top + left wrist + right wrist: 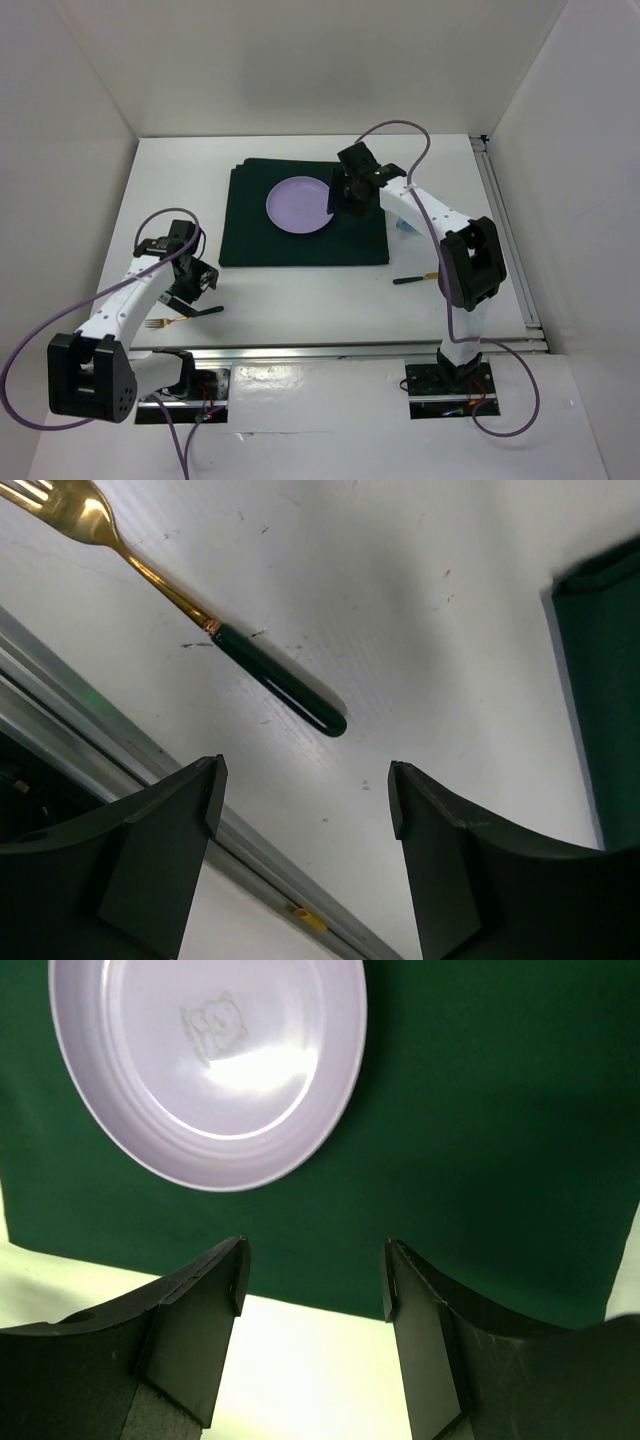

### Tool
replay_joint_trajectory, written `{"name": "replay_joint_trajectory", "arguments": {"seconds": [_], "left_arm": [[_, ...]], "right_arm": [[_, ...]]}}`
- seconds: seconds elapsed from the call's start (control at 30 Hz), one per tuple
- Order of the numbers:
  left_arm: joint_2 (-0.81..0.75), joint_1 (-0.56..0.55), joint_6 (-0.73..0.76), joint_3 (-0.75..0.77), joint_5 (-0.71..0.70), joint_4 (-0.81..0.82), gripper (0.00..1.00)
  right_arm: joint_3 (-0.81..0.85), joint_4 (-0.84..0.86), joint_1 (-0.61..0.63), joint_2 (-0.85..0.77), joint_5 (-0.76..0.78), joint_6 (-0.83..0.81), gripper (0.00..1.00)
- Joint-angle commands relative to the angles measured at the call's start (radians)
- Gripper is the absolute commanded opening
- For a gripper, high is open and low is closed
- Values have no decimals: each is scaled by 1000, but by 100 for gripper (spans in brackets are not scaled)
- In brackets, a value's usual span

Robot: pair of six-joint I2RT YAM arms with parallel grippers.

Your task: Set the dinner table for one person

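"While both arms hang over the dinner table (300, 310), can you see whether either one has anything in its jaws?"

"Neither does. The left gripper (300, 790) hovers low over the near left part of the white top, and its jaws stand wide with only bare table between them. The right gripper (312, 1265) is spread apart too, with nothing between its fingers."

"Where is the right one?"

"Out over the dark green mat (300, 240), just beside the right rim of the lavender plate (298, 205). Its wrist camera shows the plate ahead of the fingers and apart from them."

"And the plate?"

"It lies flat near the middle of the mat, with a faint animal figure in its middle."

"Any cutlery?"

"A fork (200, 620) with gold tines and a dark green handle lies on the bare table close to the near rail (330, 350), just ahead of the left fingers and untouched. A second utensil (412, 279) with a dark handle lies right of the mat. The right arm hides its end, so I cannot tell what it is."

"And the table itself?"

"It fills the white-walled booth. The mat sits toward the far middle, and there are metal rails along the near and right edges."
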Motion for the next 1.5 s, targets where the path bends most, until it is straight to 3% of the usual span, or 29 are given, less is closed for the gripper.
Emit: {"name": "replay_joint_trajectory", "arguments": {"seconds": [0.0,0.13,0.6,0.7,0.8,0.83,0.93,0.97,1.1,1.2,1.3,1.47], "left_arm": [[60,33,-74,9,18,41,84],[172,33,-97,-2,45,50,80],[296,70,-110,-104,55,188,78],[321,79,-110,-118,46,215,73],[321,102,-98,-112,46,215,56],[309,112,-97,-100,46,202,35],[269,131,-48,-28,-7,147,13],[240,132,-24,-5,-47,127,0],[226,118,141,192,-159,48,0],[282,67,446,358,-112,96,0],[422,-44,638,551,-104,73,0],[649,-177,757,774,-120,22,0]], "right_arm": [[-44,32,-1,-71,6,-24,66],[-70,41,-1,-82,-3,-33,66],[-141,28,-29,-157,6,-52,66],[-141,28,-29,-157,6,-52,66],[-141,18,-38,-157,15,-52,66],[-141,18,-38,-167,15,-52,66],[-150,8,-38,-176,26,-52,66],[-150,8,-38,-185,26,-52,66],[-174,8,-56,-217,35,-52,66],[-194,-2,-78,-242,35,-52,66],[-206,-2,-102,-266,23,-27,66],[-252,-29,-209,-363,23,-7,68]]}}
